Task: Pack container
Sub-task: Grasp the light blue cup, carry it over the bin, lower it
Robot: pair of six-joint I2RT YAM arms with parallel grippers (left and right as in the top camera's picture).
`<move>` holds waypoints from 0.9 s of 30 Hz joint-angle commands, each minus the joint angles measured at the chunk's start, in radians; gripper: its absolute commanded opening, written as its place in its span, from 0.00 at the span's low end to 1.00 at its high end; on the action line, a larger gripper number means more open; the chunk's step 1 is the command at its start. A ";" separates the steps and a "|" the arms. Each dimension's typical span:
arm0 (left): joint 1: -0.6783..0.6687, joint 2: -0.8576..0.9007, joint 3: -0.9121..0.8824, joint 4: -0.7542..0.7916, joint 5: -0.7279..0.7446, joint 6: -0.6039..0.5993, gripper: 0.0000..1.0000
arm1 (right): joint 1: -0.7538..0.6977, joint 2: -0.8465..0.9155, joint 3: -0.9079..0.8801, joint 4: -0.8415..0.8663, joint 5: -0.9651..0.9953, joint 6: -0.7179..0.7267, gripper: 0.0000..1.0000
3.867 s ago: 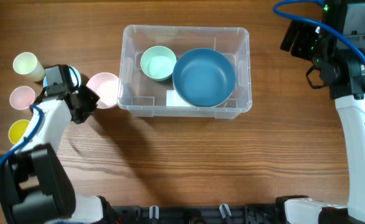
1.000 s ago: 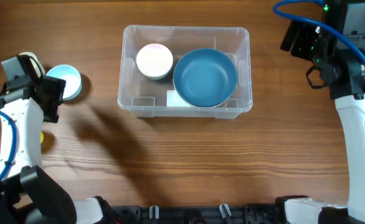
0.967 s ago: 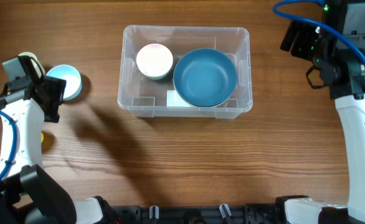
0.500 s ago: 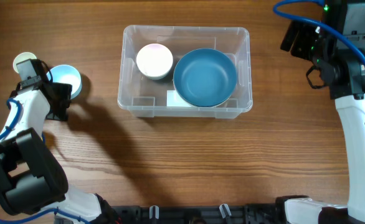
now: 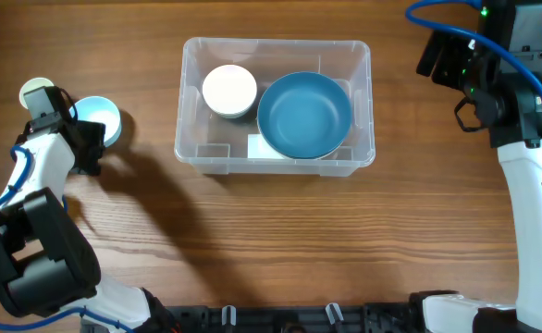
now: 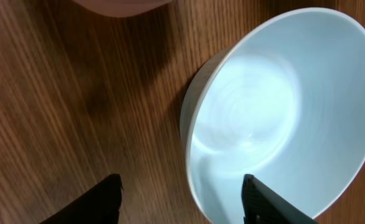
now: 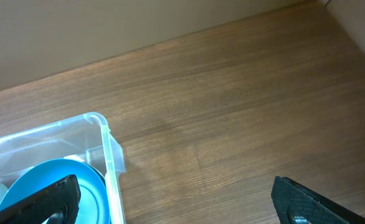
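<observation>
the clear plastic container (image 5: 276, 43), with rounded corners and a rim, sits mid-table (image 5: 252, 240), holding a big blue bowl (image 5: 304, 115), a small pale bowl (image 5: 229, 90) and a white label (image 5: 255, 146). the left gripper (image 6: 179, 186) is spread astride a light blue bowl's (image 6: 263, 112) rim; the right gripper (image 7: 175, 184) is spread wide, empty.

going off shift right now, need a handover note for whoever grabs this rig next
Left claw: open, jaws straddling the rim of the light blue bowl, one finger inside, one outside; no grip yet.
Right claw: open, empty, above the table to the right of the container.
Done: large blue bowl and small pale bowl are in the container.
Left: close on the light blue bowl and pack it; a pale cup also sits on the table beside it.
</observation>
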State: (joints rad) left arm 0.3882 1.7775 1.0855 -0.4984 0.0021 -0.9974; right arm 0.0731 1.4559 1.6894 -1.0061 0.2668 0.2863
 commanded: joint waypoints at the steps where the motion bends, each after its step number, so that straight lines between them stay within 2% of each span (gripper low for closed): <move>1: -0.002 0.054 -0.008 0.013 0.005 -0.006 0.55 | -0.002 0.013 0.014 0.003 0.013 0.003 0.99; 6: -0.002 0.055 -0.007 0.035 0.009 -0.006 0.24 | -0.002 0.013 0.014 0.002 0.013 0.003 1.00; 10: -0.002 0.055 -0.007 0.034 0.036 0.006 0.18 | -0.002 0.013 0.014 0.003 0.013 0.003 1.00; 14: -0.002 0.055 -0.007 0.024 0.120 0.025 0.05 | -0.002 0.013 0.014 0.003 0.013 0.003 1.00; 21: -0.056 -0.014 -0.007 -0.006 0.130 0.024 0.04 | -0.002 0.013 0.014 0.003 0.013 0.003 0.99; 27: -0.116 -0.213 -0.006 -0.054 -0.036 0.025 0.04 | -0.002 0.013 0.014 0.003 0.013 0.003 1.00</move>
State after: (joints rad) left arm 0.2932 1.6909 1.0851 -0.5274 0.0700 -0.9848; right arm 0.0731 1.4559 1.6894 -1.0061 0.2668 0.2863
